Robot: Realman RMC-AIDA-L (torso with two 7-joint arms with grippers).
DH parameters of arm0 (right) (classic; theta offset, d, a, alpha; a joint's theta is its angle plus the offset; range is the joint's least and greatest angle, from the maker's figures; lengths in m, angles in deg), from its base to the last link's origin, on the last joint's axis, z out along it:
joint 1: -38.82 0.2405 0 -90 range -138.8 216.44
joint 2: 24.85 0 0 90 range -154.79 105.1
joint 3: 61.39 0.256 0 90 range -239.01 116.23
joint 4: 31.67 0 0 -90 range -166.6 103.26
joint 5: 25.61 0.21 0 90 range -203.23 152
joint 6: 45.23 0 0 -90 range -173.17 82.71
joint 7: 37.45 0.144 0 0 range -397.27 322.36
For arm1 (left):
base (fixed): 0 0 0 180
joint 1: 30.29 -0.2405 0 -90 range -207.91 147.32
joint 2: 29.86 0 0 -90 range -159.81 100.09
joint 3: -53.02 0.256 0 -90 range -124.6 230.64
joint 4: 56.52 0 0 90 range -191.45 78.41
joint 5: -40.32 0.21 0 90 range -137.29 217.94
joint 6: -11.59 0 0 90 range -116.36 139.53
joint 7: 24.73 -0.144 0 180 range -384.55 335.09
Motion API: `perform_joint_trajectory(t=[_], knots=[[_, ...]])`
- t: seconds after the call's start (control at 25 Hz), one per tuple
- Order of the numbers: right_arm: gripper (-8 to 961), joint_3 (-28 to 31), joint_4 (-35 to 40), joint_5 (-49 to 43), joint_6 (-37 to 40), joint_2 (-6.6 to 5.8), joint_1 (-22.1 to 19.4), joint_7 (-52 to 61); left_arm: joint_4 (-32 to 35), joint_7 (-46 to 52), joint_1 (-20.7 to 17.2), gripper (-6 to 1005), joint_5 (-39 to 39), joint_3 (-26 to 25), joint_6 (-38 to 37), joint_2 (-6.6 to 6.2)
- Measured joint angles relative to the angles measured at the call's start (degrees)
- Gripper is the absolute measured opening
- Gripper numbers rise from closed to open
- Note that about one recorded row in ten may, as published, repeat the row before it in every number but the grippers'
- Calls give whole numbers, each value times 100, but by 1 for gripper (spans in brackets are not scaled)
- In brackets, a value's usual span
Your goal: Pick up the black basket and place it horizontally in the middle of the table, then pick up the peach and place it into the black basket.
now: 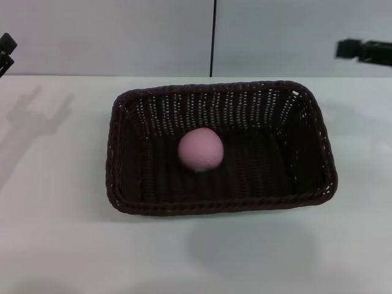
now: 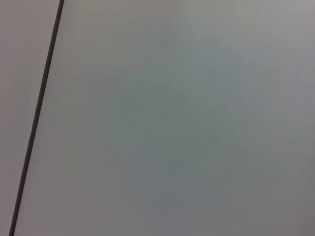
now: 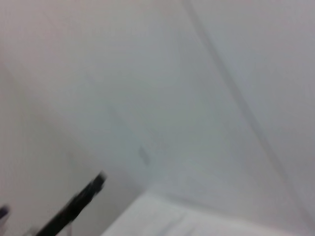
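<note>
Peach in basket; both steps look done.
Your left gripper (image 1: 6, 52) sits off the table's (image 1: 55, 245) far-left corner, grip unreadable; the black basket (image 1: 220, 205) lies mid-table holding the peach (image 1: 200, 149); your right gripper (image 1: 361, 50), far-right, likewise unreadable.

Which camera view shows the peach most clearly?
The head view: the peach lies unobstructed inside the black basket there. Both wrist views show only pale blank surfaces, with no peach or basket.
</note>
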Motion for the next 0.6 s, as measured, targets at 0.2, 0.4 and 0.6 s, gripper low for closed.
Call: perform_joint_trajectory(t=[0.2, 0.4, 0.6], knots=[[702, 85, -942, 1415, -555, 210, -747, -2010, -381, -294, 4, 786, -2, -365, -423, -6], [702, 88, -3103, 2749, -737, 204, -960, -4701, -842, -414, 29, 786, -2, -771, -739, -19], [702, 90, -4737, 3740, -864, 226, -895, -6791, -1345, -513, -45, 786, 23, -825, -1089, -12]])
